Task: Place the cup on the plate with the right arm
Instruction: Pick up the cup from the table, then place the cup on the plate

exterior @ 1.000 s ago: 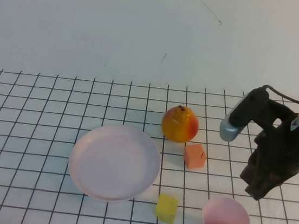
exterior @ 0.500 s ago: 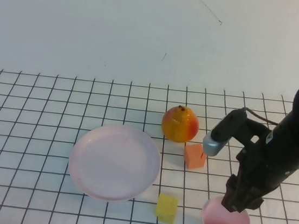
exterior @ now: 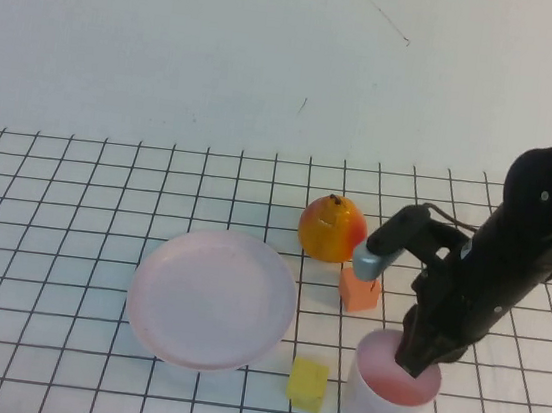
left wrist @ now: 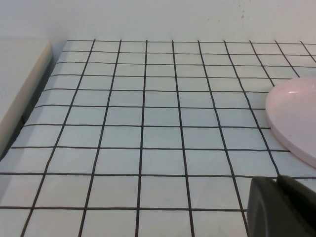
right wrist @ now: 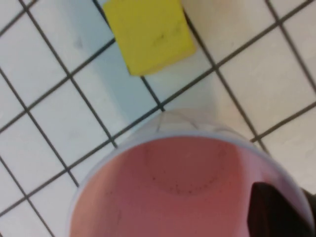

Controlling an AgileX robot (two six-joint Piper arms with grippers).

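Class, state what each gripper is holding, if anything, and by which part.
Right gripper holds the cup by its far rim. Left gripper, over bare table, holds nothing visible.

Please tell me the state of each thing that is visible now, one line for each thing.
Cup: upright in the right gripper, empty, not on the plate.
Plate: flat, empty.
Peach: upright, untouched.
Orange cube: on the table.
Yellow cube: on the table.
Right gripper: at the cup's rim.
Left gripper: low over the table.
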